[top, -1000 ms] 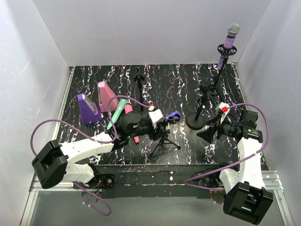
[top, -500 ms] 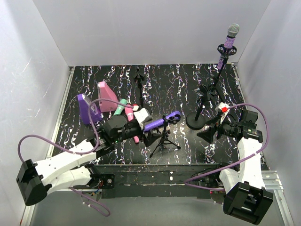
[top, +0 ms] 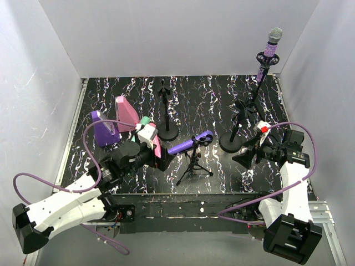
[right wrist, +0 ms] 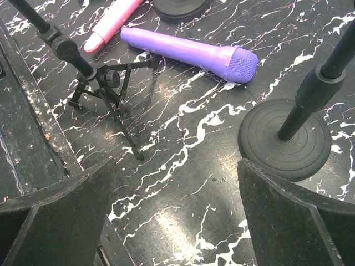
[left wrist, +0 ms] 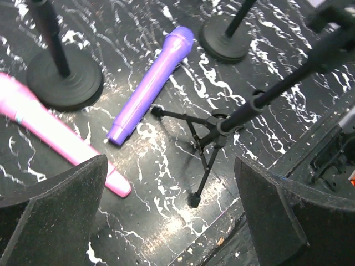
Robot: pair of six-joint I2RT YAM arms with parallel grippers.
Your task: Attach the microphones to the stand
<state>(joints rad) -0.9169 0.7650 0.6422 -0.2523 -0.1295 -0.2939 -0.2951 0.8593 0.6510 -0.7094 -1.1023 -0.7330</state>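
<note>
The plain purple microphone (top: pixel 188 143) (left wrist: pixel 150 83) (right wrist: pixel 188 52) lies flat on the table just behind the small tripod stand (top: pixel 194 163) (left wrist: pixel 213 124) (right wrist: pixel 105 83), not in its clip. My left gripper (top: pixel 166 160) (left wrist: pixel 169 177) hovers open and empty, left of the tripod. The pink microphone (top: pixel 157 148) (left wrist: pixel 55 138) lies beside it. Only the head of the mint green microphone (top: pixel 145 119) shows behind my left wrist. The glittery purple microphone (top: pixel 272 44) sits upright atop the tall stand (top: pixel 232 143). My right gripper (top: pixel 244 157) (right wrist: pixel 177 188) is open and empty, near that stand's round base (right wrist: pixel 283 138).
A third stand with a round base (top: pixel 168 133) (left wrist: pixel 65 80) rises in the middle. A pink wedge box (top: pixel 126 112) and a purple one (top: pixel 104 128) stand at the left. White walls close in three sides; the table's front edge (left wrist: pixel 233 233) runs close below my left gripper.
My left gripper opened, let go of the plain purple microphone by the tripod and drew back to the left. The microphone has stayed put for the last half second. The right arm has not moved.
</note>
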